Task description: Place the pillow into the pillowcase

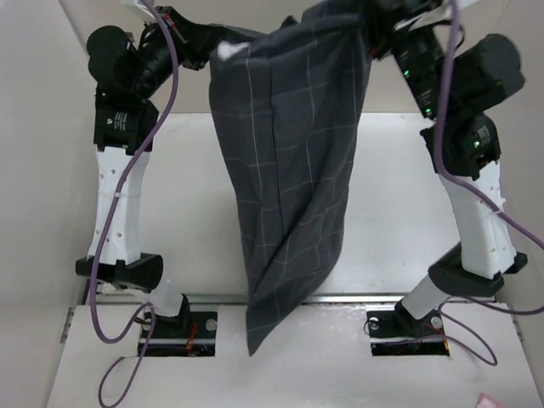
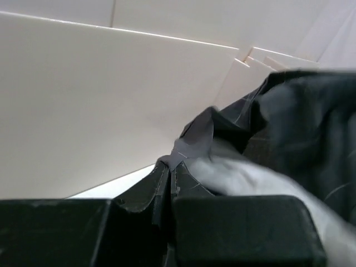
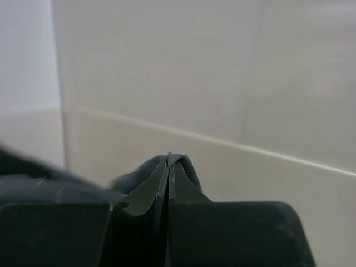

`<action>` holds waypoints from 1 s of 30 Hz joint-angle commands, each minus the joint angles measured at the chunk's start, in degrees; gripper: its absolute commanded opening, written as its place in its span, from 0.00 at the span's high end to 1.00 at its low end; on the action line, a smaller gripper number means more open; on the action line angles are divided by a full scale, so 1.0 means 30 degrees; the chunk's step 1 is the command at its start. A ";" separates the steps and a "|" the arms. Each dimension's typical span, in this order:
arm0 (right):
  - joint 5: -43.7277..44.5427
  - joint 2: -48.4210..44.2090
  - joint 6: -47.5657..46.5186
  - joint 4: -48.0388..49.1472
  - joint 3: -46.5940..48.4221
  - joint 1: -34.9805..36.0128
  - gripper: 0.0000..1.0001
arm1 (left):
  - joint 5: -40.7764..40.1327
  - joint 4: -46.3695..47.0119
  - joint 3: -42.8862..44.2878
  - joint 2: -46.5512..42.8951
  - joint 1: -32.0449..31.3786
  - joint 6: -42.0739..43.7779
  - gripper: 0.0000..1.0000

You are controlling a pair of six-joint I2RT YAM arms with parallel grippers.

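Left tool (image 2: 169, 169) and right tool (image 3: 168, 161) clamp top corners of the hanging pillowcase (image 1: 297, 170), pillow (image 1: 228, 52) showing inside.

A white table (image 1: 195, 204) stood boxed in by plain off-white walls, the left wall (image 1: 38, 170) and the back wall (image 1: 191, 93) meeting in a corner at the upper left of the overhead view. A thin metal strip (image 1: 212, 298) ran along the table's near edge, with a pale board (image 1: 297, 365) in front of it and a small pink scrap (image 1: 491, 399) at the far lower right. Seen from the wrists, cream panels (image 2: 111, 100) joined at straight seams, and a light ledge line (image 3: 267, 150) crossed the wall. Lighting was soft and even, shadows faint.
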 commanded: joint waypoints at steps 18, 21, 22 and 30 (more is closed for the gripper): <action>0.6182 -0.0437 -0.6394 0.8452 0.1077 -0.0008 1.00 | 0.2968 0.3244 0.3080 0.1985 -0.4318 -0.0968 1.00; 0.4480 0.0056 -0.5425 0.7487 0.1076 -0.0008 1.00 | 0.3261 0.2450 0.0669 0.1080 -0.4965 -0.0324 1.00; 0.4011 0.0293 -0.4668 0.6758 0.1076 -0.0008 1.00 | 0.2855 0.2711 -0.0627 0.0119 -0.5226 -0.0148 1.00; -0.7836 0.1057 0.0960 0.1831 -0.7194 0.0546 1.00 | -0.5873 0.3913 -1.5919 -0.4984 -0.5229 0.0560 1.00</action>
